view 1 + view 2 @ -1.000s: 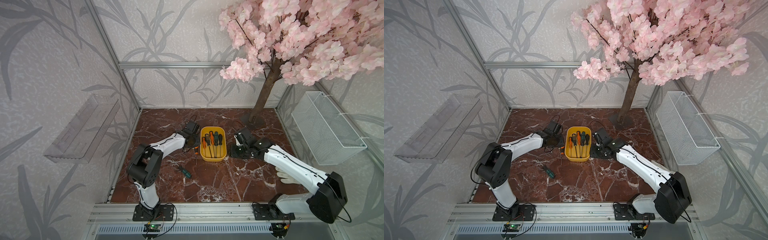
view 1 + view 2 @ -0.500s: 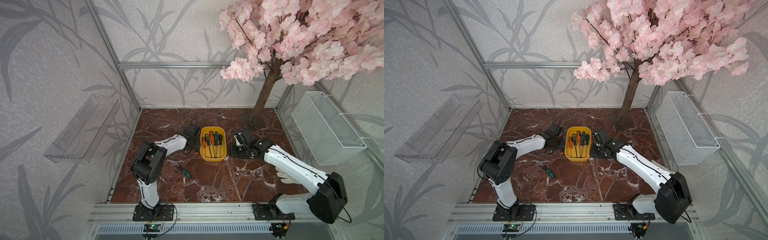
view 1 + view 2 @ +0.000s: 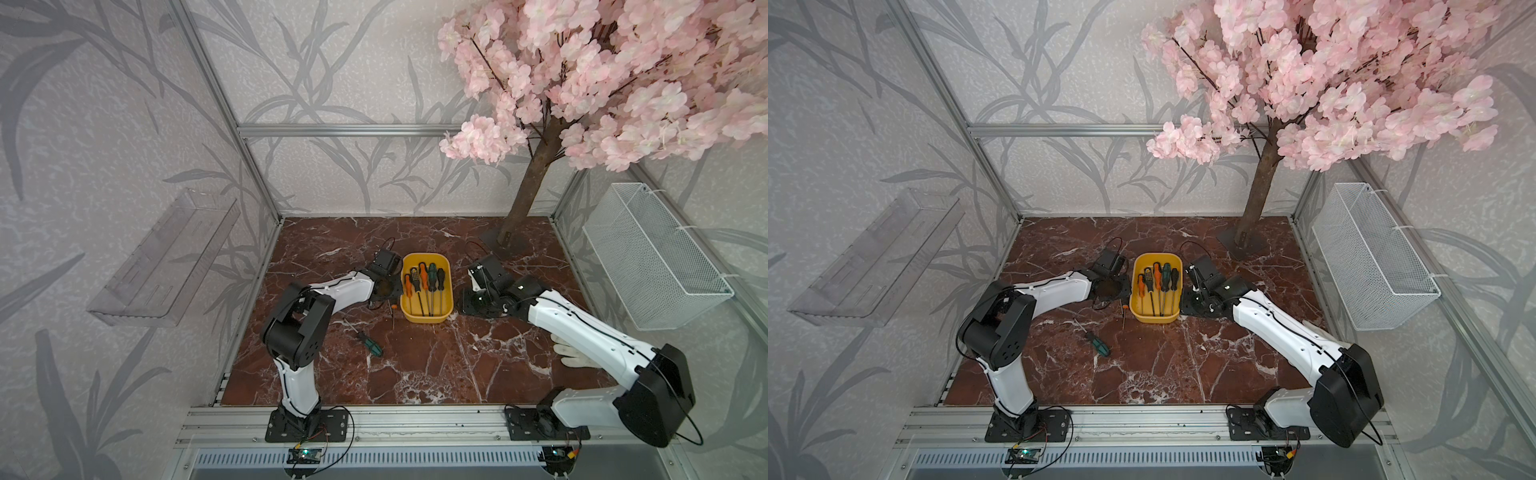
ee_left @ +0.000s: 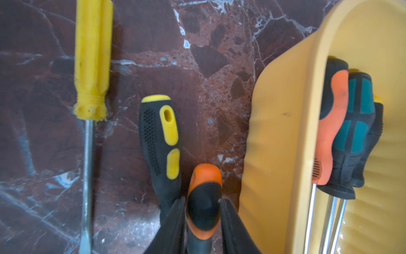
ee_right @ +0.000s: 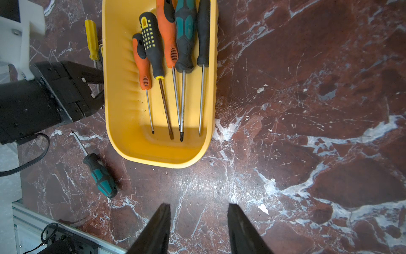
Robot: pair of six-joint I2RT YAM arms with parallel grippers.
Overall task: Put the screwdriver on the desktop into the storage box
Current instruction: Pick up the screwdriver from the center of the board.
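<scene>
Left claw (image 4: 201, 199): clenched on orange-black screwdriver (image 4: 205, 176) handle.
Screwdriver position: low over table (image 4: 208, 66), outside storage box (image 4: 283, 132), just beside its long wall; long axis parallel to that wall.
Right claw (image 5: 198, 205): released, empty, opposite side of box.
Nearer arm: left.

Five screwdrivers (image 3: 432, 277) lie in the shallow yellow plastic storage box (image 3: 424, 318) on the red-brown marble worktop (image 3: 457, 363); a teal-handled screwdriver (image 3: 372, 347) lies front-left of it.

Left end effector (image 4: 201, 199) seems clamped on the orange-black screwdriver (image 4: 205, 176); right end effector (image 5: 198, 205) hangs with jaws apart.
</scene>
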